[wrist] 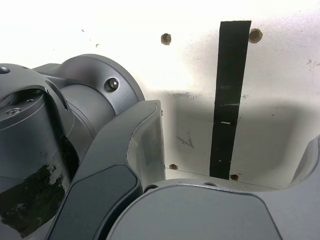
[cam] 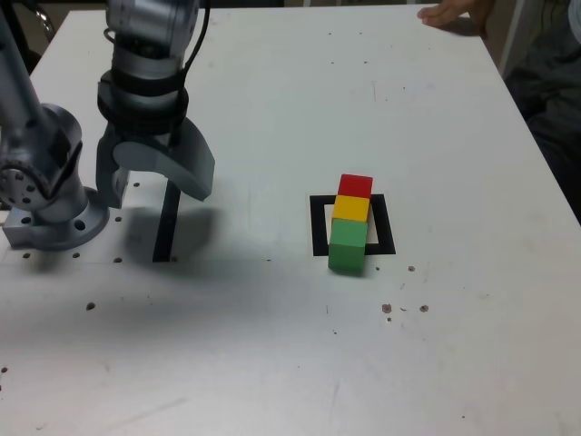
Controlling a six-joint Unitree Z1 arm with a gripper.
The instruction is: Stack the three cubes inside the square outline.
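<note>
The three cubes touch in a short line on the square outline (cam: pixel 318 227) right of centre in the exterior view: red cube (cam: pixel 355 185) farthest, yellow cube (cam: pixel 350 208) in the middle, green cube (cam: pixel 347 247) nearest, covering the outline's near border. This view does not settle whether they stand on one another or lie in a row. My gripper (cam: pixel 152 186) hangs open and empty well to the exterior view's left of them, over a straight black strip (cam: pixel 166 222). The wrist view shows the open gripper (wrist: pixel 220 150), the strip and the arm's base, no cubes.
The arm's base (cam: pixel 45 213) is bolted at the exterior view's left edge, with small bolt holes (wrist: pixel 165 38) around it. A person's hand (cam: pixel 449 13) rests on the far right corner of the white table (cam: pixel 272 345), and their clothing (cam: pixel 554 100) shows along the right edge.
</note>
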